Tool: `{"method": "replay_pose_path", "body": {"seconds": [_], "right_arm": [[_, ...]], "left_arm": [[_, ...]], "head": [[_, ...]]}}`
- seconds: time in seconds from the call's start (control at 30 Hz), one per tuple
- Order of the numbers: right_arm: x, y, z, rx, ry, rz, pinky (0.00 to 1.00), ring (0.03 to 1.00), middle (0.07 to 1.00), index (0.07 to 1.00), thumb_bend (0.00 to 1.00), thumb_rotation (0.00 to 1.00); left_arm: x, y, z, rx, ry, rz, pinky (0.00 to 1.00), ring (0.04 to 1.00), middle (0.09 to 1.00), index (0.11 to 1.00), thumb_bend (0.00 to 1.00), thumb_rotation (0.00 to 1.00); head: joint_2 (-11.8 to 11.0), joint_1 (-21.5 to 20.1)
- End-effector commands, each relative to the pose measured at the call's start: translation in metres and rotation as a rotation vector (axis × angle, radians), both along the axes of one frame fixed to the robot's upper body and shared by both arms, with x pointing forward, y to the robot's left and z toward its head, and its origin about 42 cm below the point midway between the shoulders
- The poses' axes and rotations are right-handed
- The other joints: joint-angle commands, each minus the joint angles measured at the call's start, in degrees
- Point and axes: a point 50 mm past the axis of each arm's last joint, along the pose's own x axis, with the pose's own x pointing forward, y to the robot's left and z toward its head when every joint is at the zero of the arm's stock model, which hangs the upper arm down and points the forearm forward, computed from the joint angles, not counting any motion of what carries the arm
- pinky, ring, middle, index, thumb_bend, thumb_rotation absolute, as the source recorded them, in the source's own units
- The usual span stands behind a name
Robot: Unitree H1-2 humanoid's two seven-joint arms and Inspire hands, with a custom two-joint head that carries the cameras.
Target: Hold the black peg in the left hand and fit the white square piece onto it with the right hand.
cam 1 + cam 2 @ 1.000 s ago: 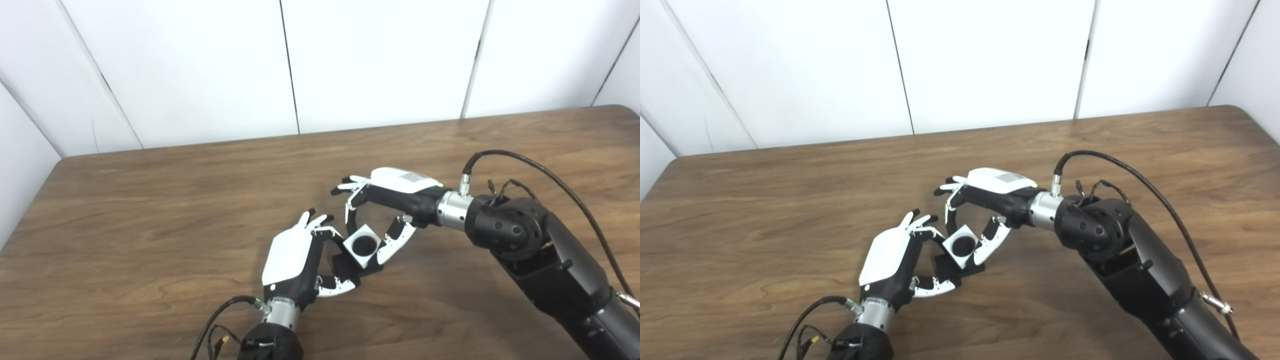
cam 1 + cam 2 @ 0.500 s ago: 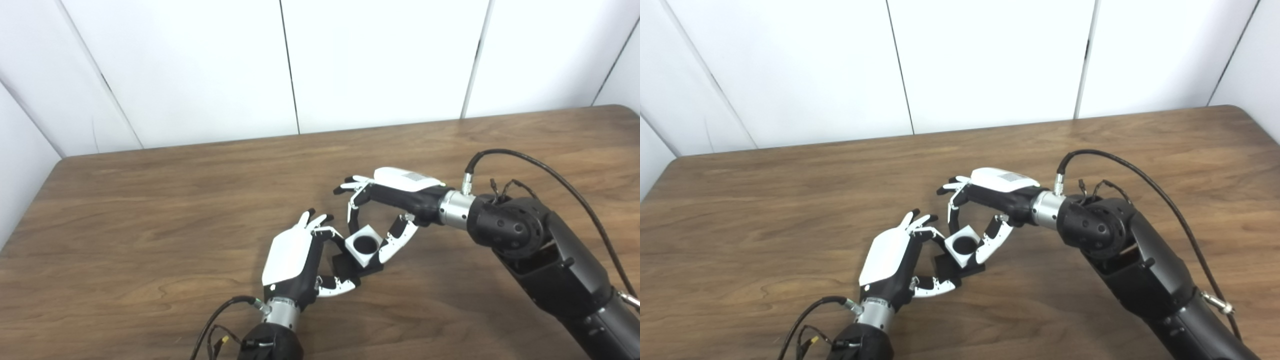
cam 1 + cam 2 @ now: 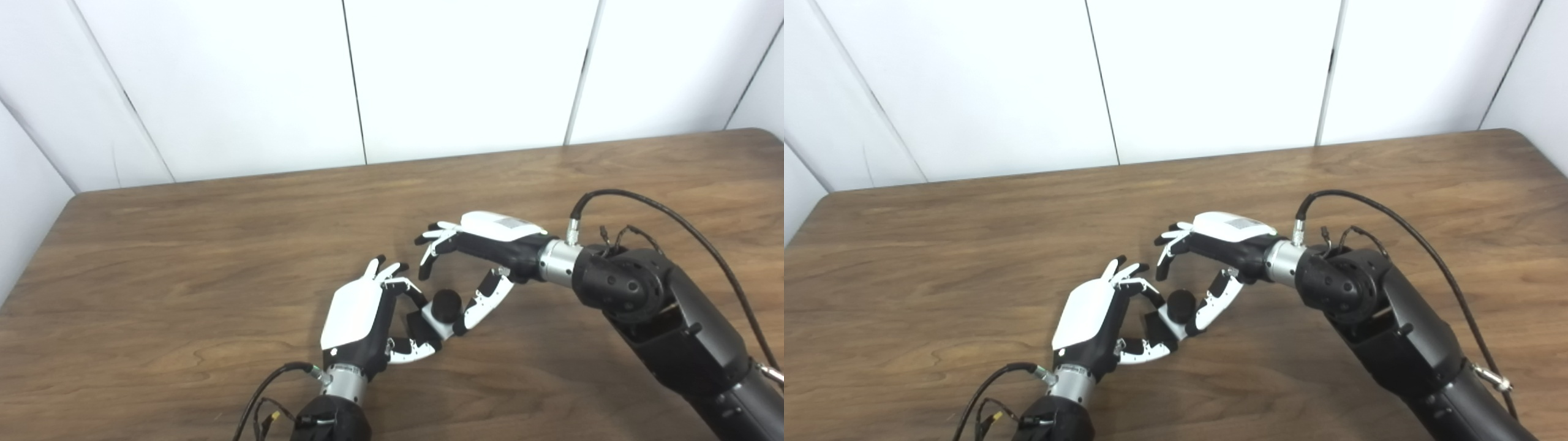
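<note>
Hands first, left eye view: we see the left hand (image 3: 361, 318) clamped on the black peg (image 3: 446, 304), fingers on its far side and thumb on the near side, gripping the square black base low down. Right hand (image 3: 484, 257) is part-open; its upper fingers (image 3: 429, 260) curl in the air above the peg w/ a clear gap, and its thumb (image 3: 481, 300) sits just beside, maybe touching, the white square piece (image 3: 438, 324). We can't tell if that counts as a grip. Vs. 0.5 s ago: then the white piece sat higher, its round hole open to us and dark, pinched between right fingers and thumb. Now the piece has dropped down over the peg, the peg's round black top pokes out through the hole, and only a strip of white shows below it. Right fingers have come off it and the right wrist sits a bit lower. Left hand hasn't moved. Peg's long axis runs up from the desk (image 3: 184, 257), tipped slightly toward the camera, round end uppermost.

Right eye view: same layout. Left hand (image 3: 1090, 312) wrapped on the base, peg top (image 3: 1181, 303) standing proud of the white piece (image 3: 1176, 327), right hand (image 3: 1225, 242) arched over it w/ fingers apart from the peg, thumb (image 3: 1216, 303) alongside the piece. All of it near the desk's (image 3: 937, 245) middle, near edge.
</note>
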Motion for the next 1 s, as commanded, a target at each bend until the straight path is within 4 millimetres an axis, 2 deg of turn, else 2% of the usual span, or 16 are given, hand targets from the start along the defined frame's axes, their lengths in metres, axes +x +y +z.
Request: {"method": "replay_pose_path", "body": {"seconds": [0.0,0.17,0.47,0.77,0.97], "right_arm": [[0.004,0.003,0.019,0.015,-0.063,0.005,0.93,1.0,0.935,0.721,0.95,0.25],[0.004,0.002,0.02,0.011,-0.071,0.005,0.93,1.0,0.934,0.733,1.0,0.26],[0.006,0.001,0.024,0.01,-0.08,0.001,0.93,0.999,0.935,0.731,1.0,0.25],[0.009,-0.018,0.026,0.001,-0.083,-0.055,0.9,0.999,0.939,0.801,1.0,0.31],[0.008,-0.029,0.028,-0.013,-0.09,-0.09,0.87,0.992,0.937,0.802,1.0,0.34]], "left_arm": [[0.003,0.001,0.005,0.015,-0.017,-0.006,0.89,0.993,0.886,0.489,0.51,0.08],[0.003,-0.001,0.004,0.011,-0.014,-0.007,0.89,0.996,0.888,0.489,0.51,0.08],[0.004,-0.002,0.003,0.017,-0.02,-0.005,0.89,0.993,0.889,0.489,0.51,0.08],[0.004,-0.001,0.001,0.013,-0.017,0.001,0.91,0.994,0.89,0.489,0.51,0.08],[0.004,0.001,0.001,0.028,-0.013,0.008,0.88,0.987,0.89,0.491,0.51,0.08]], "head": [[0.0,0.0],[0.1,0.2],[-0.1,0.1],[-0.5,0.0],[-0.5,0.0]]}}
